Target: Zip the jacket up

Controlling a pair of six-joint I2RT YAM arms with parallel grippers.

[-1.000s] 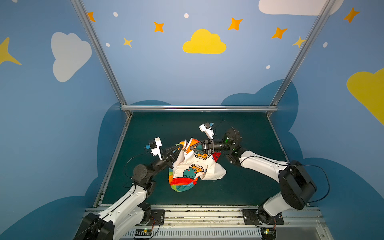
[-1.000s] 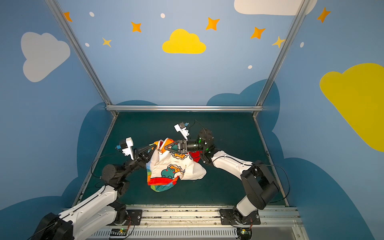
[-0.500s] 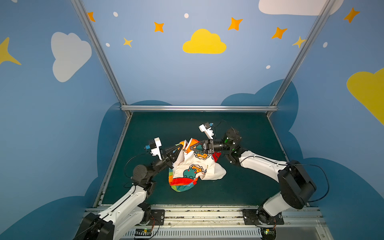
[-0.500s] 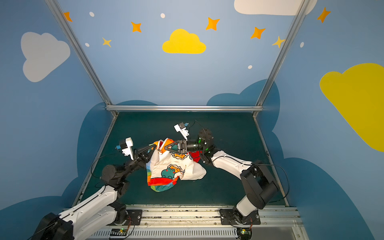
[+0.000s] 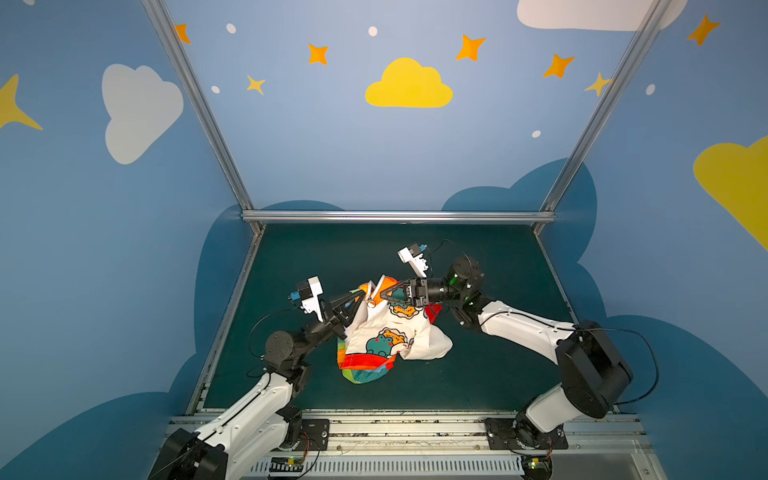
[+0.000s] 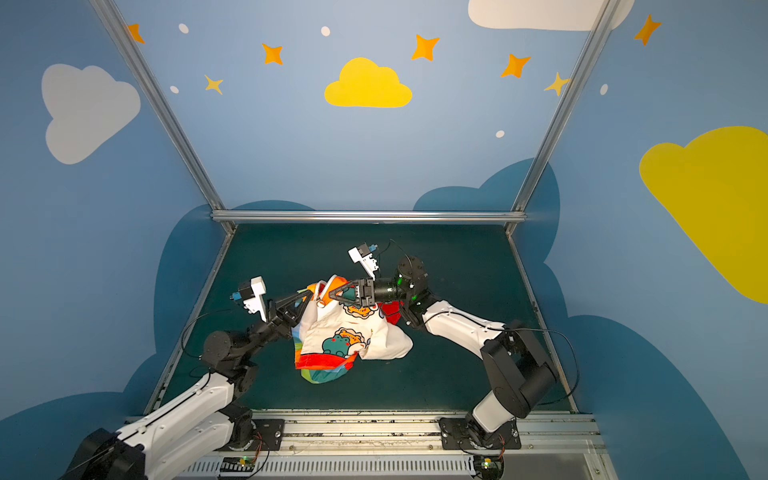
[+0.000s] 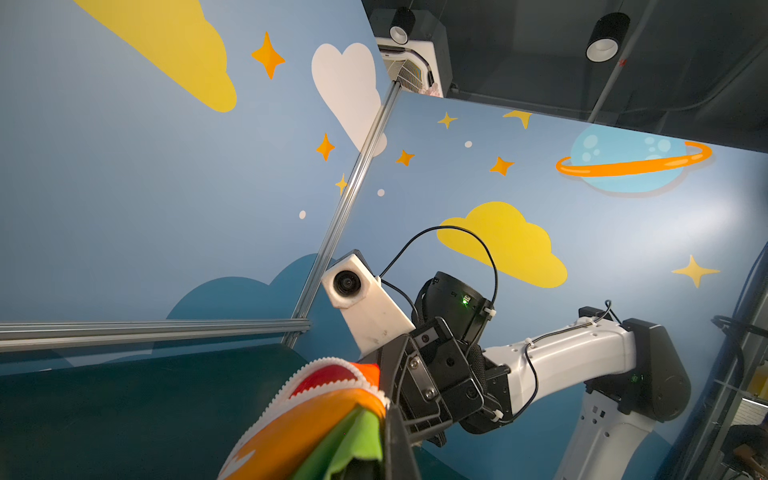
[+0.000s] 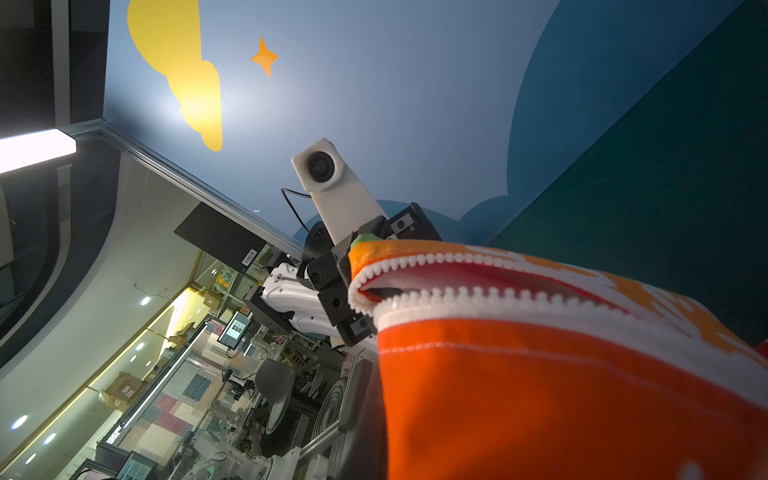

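Observation:
The jacket (image 5: 390, 332) hangs bunched above the green mat, its white lining with frog prints facing the camera in both top views and its rainbow hem (image 5: 365, 365) resting on the mat. Its white zipper teeth (image 5: 377, 286) run along the raised orange edge, with a small ring pull (image 5: 371, 304) hanging just below. My left gripper (image 5: 360, 296) is shut on that edge from the left. My right gripper (image 5: 384, 294) is shut on it from the right, a little apart. The right wrist view shows two unjoined rows of zipper teeth (image 8: 498, 295) on orange fabric (image 8: 540, 395).
The red hood (image 5: 434, 311) droops under the right wrist. The green mat (image 5: 478, 374) is bounded by blue painted walls and a metal rail (image 5: 395, 216) at the back. The arm bases stand on the front rail (image 5: 407, 428).

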